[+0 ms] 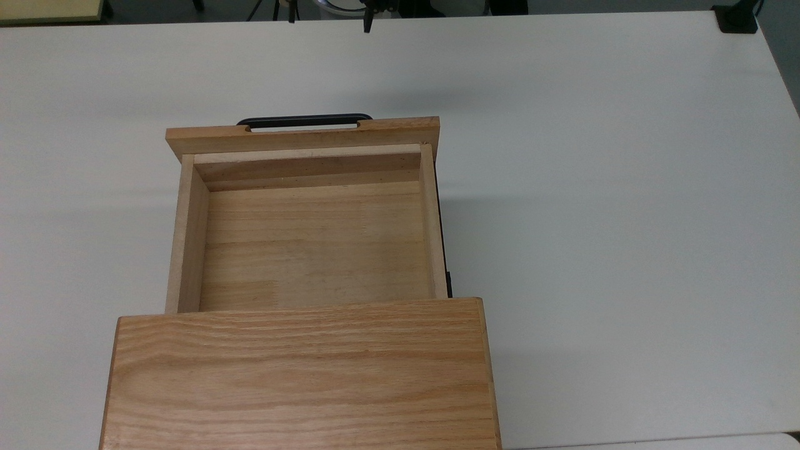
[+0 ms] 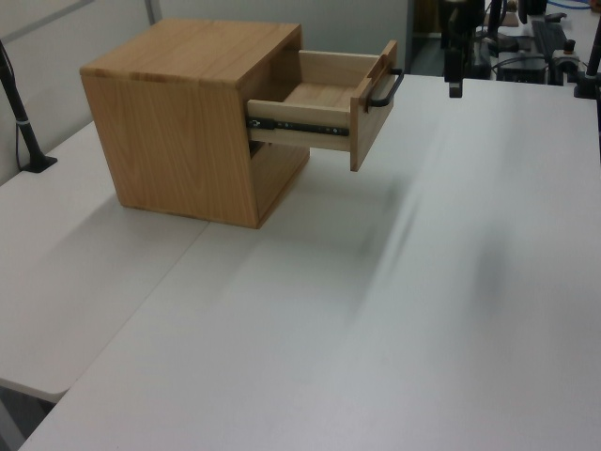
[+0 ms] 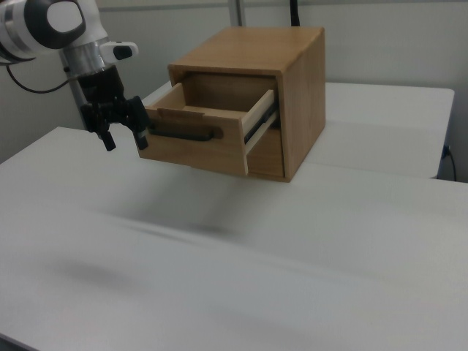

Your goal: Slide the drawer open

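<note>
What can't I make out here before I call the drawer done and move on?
- Drawer back end: in the top view the cabinet top covers it, so remaining travel is unknown.
- Gripper: in the top view the upper edge cuts it off, leaving dark tips.
- Handle: in the right view one gripper finger overlaps its end; touching or apart, I cannot tell.
- Cabinet space below the drawer: shadowed in the left view.
</note>
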Tool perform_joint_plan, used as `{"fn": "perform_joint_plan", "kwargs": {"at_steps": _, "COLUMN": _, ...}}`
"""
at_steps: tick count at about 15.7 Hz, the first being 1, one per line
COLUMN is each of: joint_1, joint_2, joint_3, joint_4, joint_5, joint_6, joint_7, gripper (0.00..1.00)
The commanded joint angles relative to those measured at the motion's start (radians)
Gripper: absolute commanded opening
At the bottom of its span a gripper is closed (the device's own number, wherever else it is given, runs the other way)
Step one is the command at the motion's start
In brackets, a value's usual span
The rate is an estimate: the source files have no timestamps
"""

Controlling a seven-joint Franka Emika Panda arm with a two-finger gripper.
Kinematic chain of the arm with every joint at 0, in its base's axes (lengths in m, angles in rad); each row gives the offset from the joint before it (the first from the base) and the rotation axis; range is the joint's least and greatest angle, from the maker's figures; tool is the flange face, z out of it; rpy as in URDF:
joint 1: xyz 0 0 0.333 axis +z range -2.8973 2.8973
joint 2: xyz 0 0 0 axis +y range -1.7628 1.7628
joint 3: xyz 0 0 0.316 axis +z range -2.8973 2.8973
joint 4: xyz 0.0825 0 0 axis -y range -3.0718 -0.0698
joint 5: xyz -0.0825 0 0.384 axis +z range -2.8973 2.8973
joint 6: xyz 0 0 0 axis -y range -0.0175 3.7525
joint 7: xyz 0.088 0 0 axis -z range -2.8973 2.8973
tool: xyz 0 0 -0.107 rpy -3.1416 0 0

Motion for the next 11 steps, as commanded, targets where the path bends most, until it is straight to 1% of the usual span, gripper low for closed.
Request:
{"fn": "perform_joint_plan", "kwargs": {"at_steps": 1, "joint_1": 0.002, "joint_2": 0.027, "joint_3": -0.019, "joint_4": 0.035, "joint_5": 0.088, "joint_6": 0.068, "joint_7": 0.013, "gripper": 1.00}}
{"fn": "perform_joint_plan", "kwargs": {"at_steps": 2, "joint_1": -0.013, "joint_2": 0.026, "joint_3": -0.020, "joint_4": 0.038, "joint_5": 0.143, "joint_6": 0.068, "joint_7": 0.005, "gripper": 1.00}}
{"fn": "perform_joint_plan", "kwargs": {"at_steps": 3, "joint_1": -0.028, "joint_2": 0.024, "joint_3": -0.019, "joint_4": 0.040, "joint_5": 0.180, "joint_6": 0.065, "joint_7": 0.005, "gripper": 1.00}}
{"fn": "perform_joint_plan", "kwargs": {"at_steps": 4, "joint_1": -0.028, "joint_2": 0.024, "joint_3": -0.017, "joint_4": 0.040, "joint_5": 0.190, "joint_6": 0.062, "joint_7": 0.011, "gripper": 1.00}}
{"fn": "perform_joint_plan", "kwargs": {"at_steps": 11, "joint_1": -0.024, "joint_2": 0.027, "joint_3": -0.009, "joint_4": 0.035, "joint_5": 0.191, "joint_6": 0.057, "joint_7": 0.056, "gripper": 1.00}}
